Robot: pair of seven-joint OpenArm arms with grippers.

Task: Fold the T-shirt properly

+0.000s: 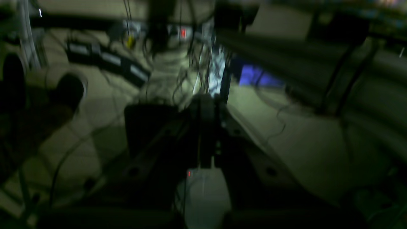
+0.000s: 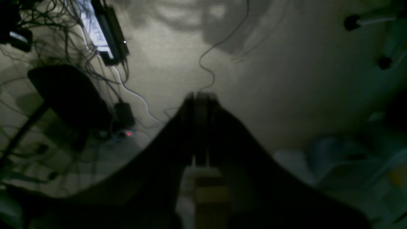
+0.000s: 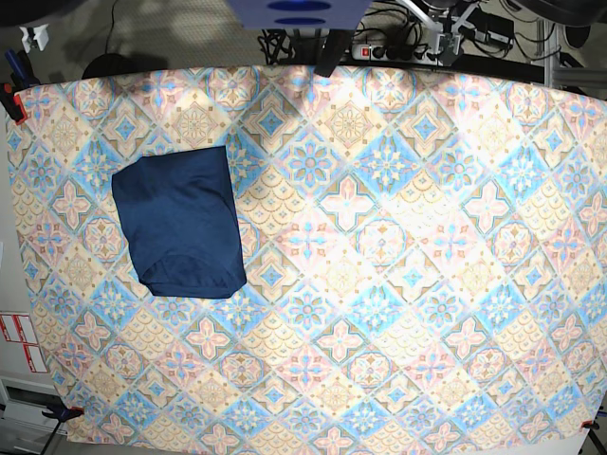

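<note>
The T-shirt (image 3: 180, 223) lies folded into a compact dark navy rectangle on the left part of the table in the base view, with nothing touching it. Neither gripper is over the cloth there. In the dim left wrist view my left gripper (image 1: 208, 101) is shut and empty, pointing at the floor beyond the table. In the right wrist view my right gripper (image 2: 200, 97) is also shut, its jaws pressed together with nothing between them, above bare floor.
A pastel tile-print cloth (image 3: 379, 265) covers the whole table. Clamps (image 3: 9, 95) hold its corners. A power strip (image 3: 384, 47) and tangled cables (image 2: 63, 47) lie behind the table's far edge, near the robot's base (image 3: 299, 9).
</note>
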